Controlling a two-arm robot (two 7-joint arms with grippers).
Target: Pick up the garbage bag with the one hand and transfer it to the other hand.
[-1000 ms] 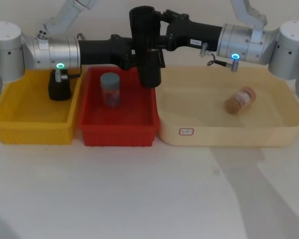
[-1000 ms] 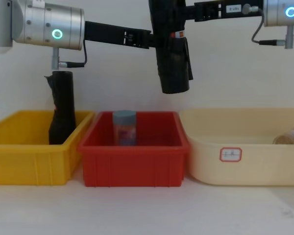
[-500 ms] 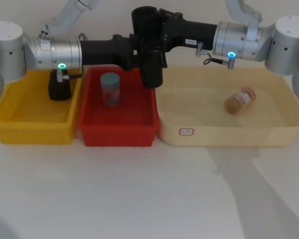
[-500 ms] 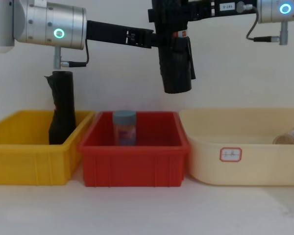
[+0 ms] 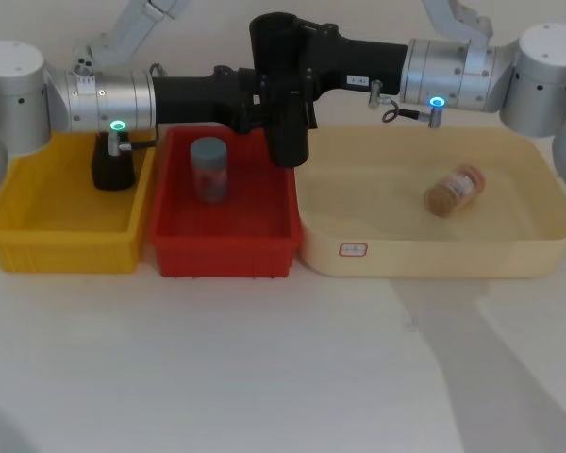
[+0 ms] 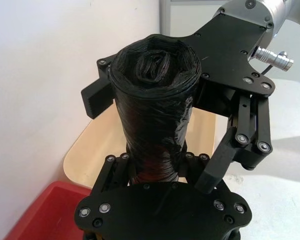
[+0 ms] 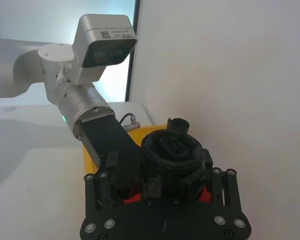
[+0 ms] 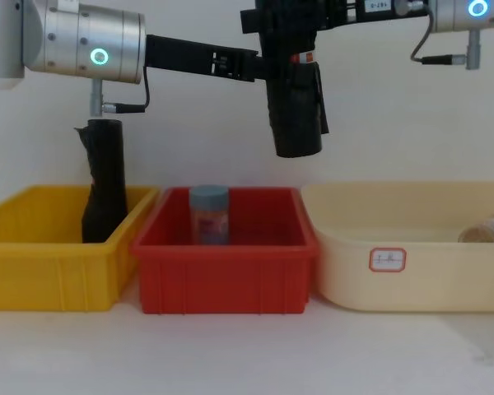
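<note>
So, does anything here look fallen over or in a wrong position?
Only the brown jar: it lies on its side in the beige tray. The blue-lidded jar in the red bin and the slim black roll in the yellow bin both stand upright.

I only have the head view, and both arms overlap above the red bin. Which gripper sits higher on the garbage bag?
Observer: The right gripper is at the top end of the garbage bag. The left gripper has its jaws clamped on the roll lower down.
Operator: Does the roll hang clear of the jar?
Observer: Yes. From the chest camera it hangs upright, with its bottom end well above the jar and the rim of the red bin.
</note>
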